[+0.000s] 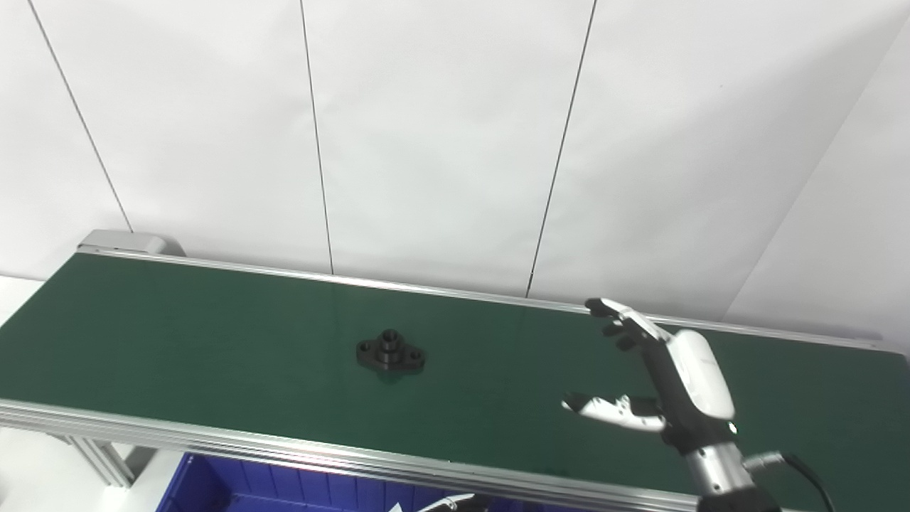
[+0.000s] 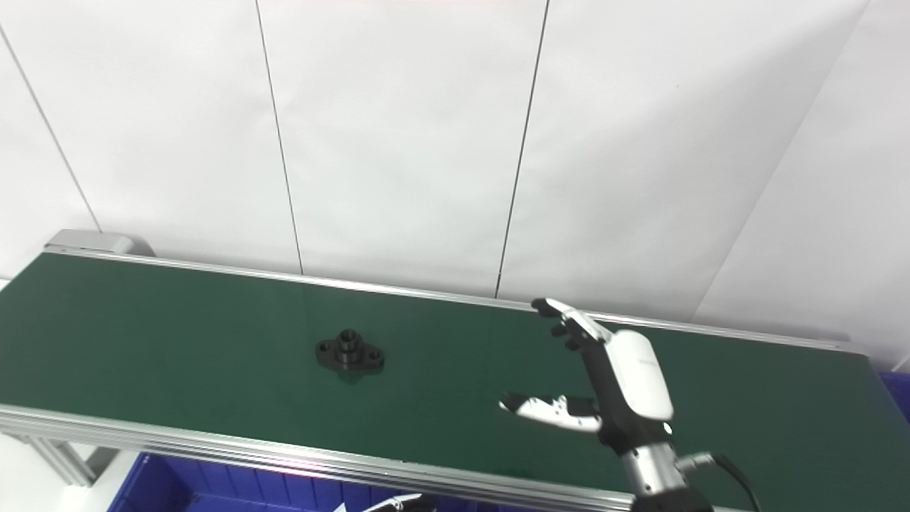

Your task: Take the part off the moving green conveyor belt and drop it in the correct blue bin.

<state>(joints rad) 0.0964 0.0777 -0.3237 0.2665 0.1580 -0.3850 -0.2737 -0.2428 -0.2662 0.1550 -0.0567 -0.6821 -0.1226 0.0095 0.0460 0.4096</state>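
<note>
Left eye view: part (image 1: 390,351) lies on belt (image 1: 213,334), not yet picked. Right hand (image 1: 665,380) hovers over belt well right of part, fingers spread wide, empty. Grasp and drop into bin (image 1: 234,487) remain.

This looks like an industrial test cell or factory lab. A green conveyor belt (image 1: 213,334) with aluminium side rails (image 1: 284,444) runs along plain white wall panels (image 1: 441,128), and a blue bin (image 1: 234,487) sits below.
</note>
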